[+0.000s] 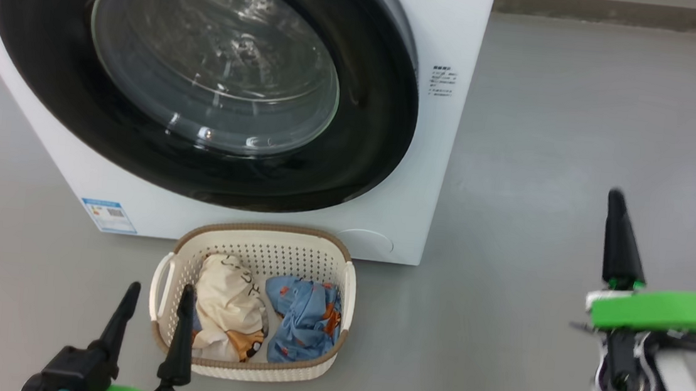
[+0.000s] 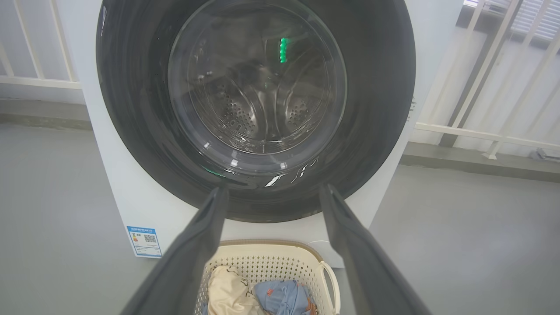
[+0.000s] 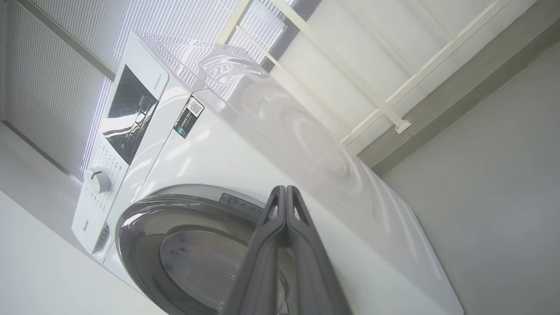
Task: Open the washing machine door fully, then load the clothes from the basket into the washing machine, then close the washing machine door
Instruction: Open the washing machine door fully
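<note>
Two garments (image 1: pixel 262 314) in basket (image 1: pixel 263 233); glossy black door (image 1: pixel 50 69) closed; left fingers (image 1: pixel 120 317) spread, right fingers (image 1: pixel 618 244) pressed together.

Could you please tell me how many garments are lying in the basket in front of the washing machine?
2. A cream garment lies in the left half of the basket, and a light blue garment in its right half; others may be hidden underneath.

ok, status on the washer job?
Grippers: left gripper open by the basket; right gripper shut, empty, right of the washing machine. The washing machine door shut, clothes in basket. Basket sits just below the door.
</note>
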Tool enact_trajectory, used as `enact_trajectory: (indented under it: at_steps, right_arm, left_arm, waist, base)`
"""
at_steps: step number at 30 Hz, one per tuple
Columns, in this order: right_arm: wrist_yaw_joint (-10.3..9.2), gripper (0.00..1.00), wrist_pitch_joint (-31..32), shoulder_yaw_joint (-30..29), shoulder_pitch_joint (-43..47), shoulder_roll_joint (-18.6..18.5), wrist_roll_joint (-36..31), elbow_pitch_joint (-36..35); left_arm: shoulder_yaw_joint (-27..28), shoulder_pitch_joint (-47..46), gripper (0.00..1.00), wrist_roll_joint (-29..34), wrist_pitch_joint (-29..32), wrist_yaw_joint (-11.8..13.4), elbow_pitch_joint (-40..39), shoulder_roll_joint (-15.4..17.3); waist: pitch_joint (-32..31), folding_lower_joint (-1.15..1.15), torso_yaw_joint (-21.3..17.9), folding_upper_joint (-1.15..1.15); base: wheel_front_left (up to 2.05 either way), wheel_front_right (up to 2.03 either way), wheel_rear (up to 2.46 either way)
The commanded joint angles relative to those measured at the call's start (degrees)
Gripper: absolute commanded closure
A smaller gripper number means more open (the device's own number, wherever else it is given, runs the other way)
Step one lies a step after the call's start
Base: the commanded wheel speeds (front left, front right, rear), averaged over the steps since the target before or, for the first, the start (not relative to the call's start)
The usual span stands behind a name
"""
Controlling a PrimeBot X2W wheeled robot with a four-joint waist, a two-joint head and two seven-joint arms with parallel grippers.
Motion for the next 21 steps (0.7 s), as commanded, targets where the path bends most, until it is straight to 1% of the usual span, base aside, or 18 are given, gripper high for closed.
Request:
enact_trajectory:
  at_steps: [1,4,7,10,14,18,21]
  right_arm:
    - [0.32,1.0,-0.5,1.9,-3.3,-1.3,3.1,-1.9]
    - [0.32,1.0,0.0,4.3,-7.1,-4.2,13.4,-1.6]
    - [0.32,1.0,3.1,5.3,-11.0,-7.1,22.9,-2.4]
    - [0.32,1.0,7.0,4.6,-14.4,-9.7,29.4,-2.2]
    - [0.32,1.0,13.6,3.6,-18.8,-12.4,34.2,-0.7]
    - [0.32,1.0,21.3,4.1,-22.6,-14.7,35.8,1.1]
    - [0.32,1.0,26.6,4.2,-25.4,-15.6,37.1,4.2]
  left_arm:
    - [1.3,-2.5,0.0,-0.5,-0.4,0.0,-0.8,0.4]
    - [0.1,-3.7,0.0,-0.9,-0.4,0.0,-0.7,0.4]
    - [-0.8,-4.7,0.0,-1.4,-0.4,0.0,-0.7,0.3]
    - [-2.0,-5.7,0.0,-2.4,-0.4,0.0,-0.6,0.3]
    - [-3.3,-7.0,0.0,-3.5,-0.4,0.0,-0.6,0.3]
    - [-3.8,-7.8,0.0,-4.3,-0.4,0.0,-1.1,0.3]
    - [-3.9,-8.2,0.0,-4.6,-0.4,0.0,-1.7,0.3]
  waist:
    - [1.2,0.0,1.0,0.0]
    - [2.4,0.0,1.9,0.0]
    - [3.8,0.0,3.0,0.0]
    - [5.2,0.0,4.3,0.0]
    - [7.2,0.0,6.2,0.0]
    - [9.1,0.0,8.0,0.0]
    - [10.5,0.0,9.0,0.0]
  base:
    - [0.0,0.0,0.0]
    - [0.0,0.0,0.0]
    - [0.0,0.0,0.0]
    - [0.0,0.0,0.0]
    - [0.0,0.0,0.0]
    - [0.0,0.0,0.0]
    - [0.0,0.0,0.0]
